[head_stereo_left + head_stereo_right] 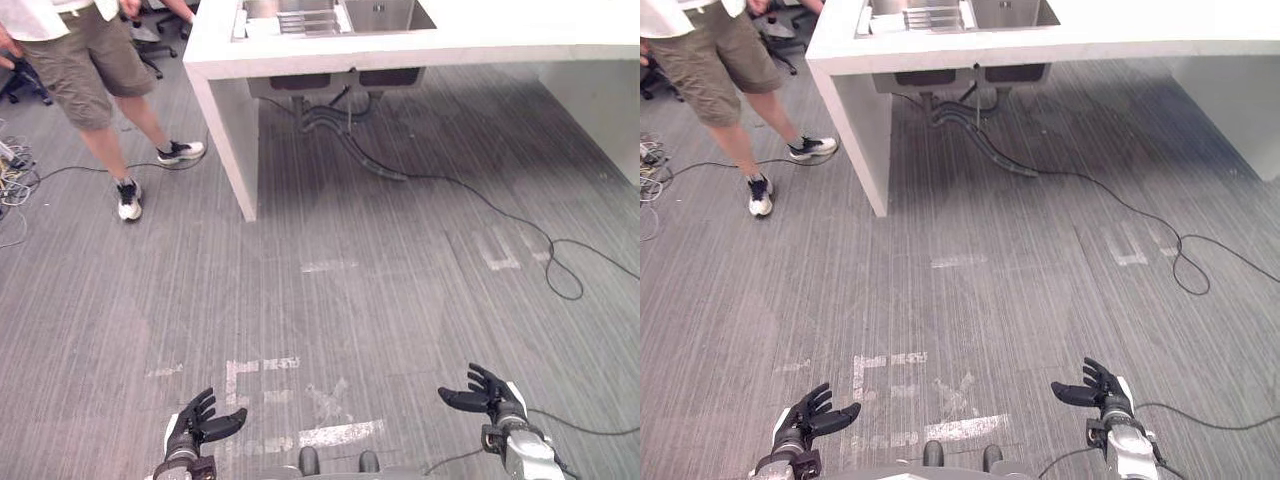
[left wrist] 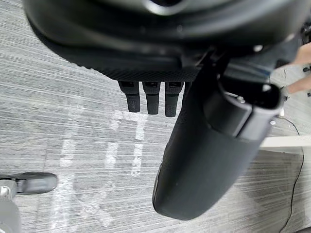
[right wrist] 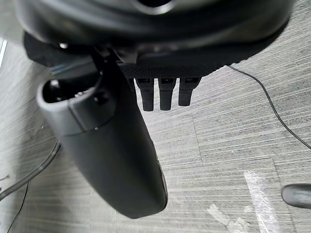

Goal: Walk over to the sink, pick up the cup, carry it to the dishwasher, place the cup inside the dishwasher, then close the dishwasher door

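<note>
A white counter (image 1: 450, 45) with a steel double sink (image 1: 385, 14) stands ahead across the grey floor. I see no cup from here. My left hand (image 1: 195, 425) hangs low at the lower left, fingers relaxed and holding nothing. My right hand (image 1: 490, 393) hangs at the lower right, likewise open and empty. Both wrist views show straight fingers (image 2: 151, 99) and fingers (image 3: 165, 92) over bare floor.
A person (image 1: 85, 60) in shorts and sneakers stands at the far left beside the counter's end panel (image 1: 235, 140). Drain hoses (image 1: 350, 135) and a black cable (image 1: 520, 235) run over the floor under and right of the counter. White tape marks (image 1: 340, 433) lie near me.
</note>
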